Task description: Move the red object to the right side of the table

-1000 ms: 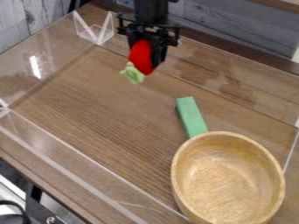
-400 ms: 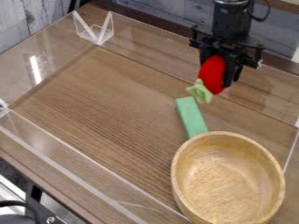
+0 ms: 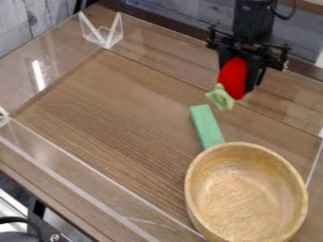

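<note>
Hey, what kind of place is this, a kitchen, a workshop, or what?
Most likely a robot lab test bench, not a kitchen. The wood-grain table is fenced by low clear acrylic walls, a robot hand grips a red toy fruit, and the other props are a green block and wooden bowl.

My gripper (image 3: 245, 68) is black. The fruit (image 3: 232, 76) between my fingers is bright red, with a pale green leafy base under it. Just below me lies a plain green block (image 3: 206, 126). Further below, the bowl (image 3: 247, 195) is light wood. The table (image 3: 113, 123) shows brown wood grain, edged by clear walls.
</note>
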